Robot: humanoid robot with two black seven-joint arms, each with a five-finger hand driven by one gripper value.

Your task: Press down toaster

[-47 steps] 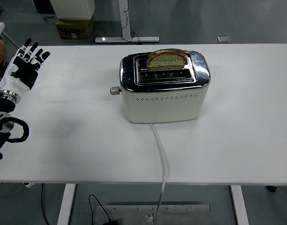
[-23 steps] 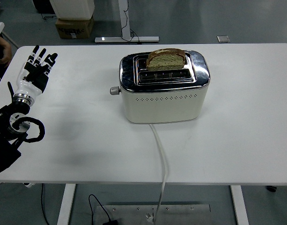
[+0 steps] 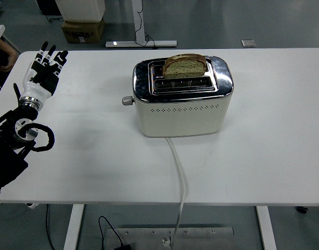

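A cream and chrome toaster (image 3: 182, 104) stands at the middle of the white table (image 3: 273, 146). A slice of brown bread (image 3: 185, 66) sticks up out of its back slot. The grey lever knob (image 3: 127, 100) juts from the toaster's left end, up near the top. My left hand (image 3: 43, 73) hovers over the table's far left, fingers straight and spread, holding nothing, well to the left of the knob. The right hand is out of the picture.
A white power cord (image 3: 178, 177) runs from the toaster's front over the table's near edge. A person's hand (image 3: 7, 57) shows at the left edge. A cardboard box (image 3: 84, 30) and a desk base sit on the floor behind.
My left arm has come further in from the left edge, and the hand has shifted right and slightly forward over the table. The toaster and bread have not moved.
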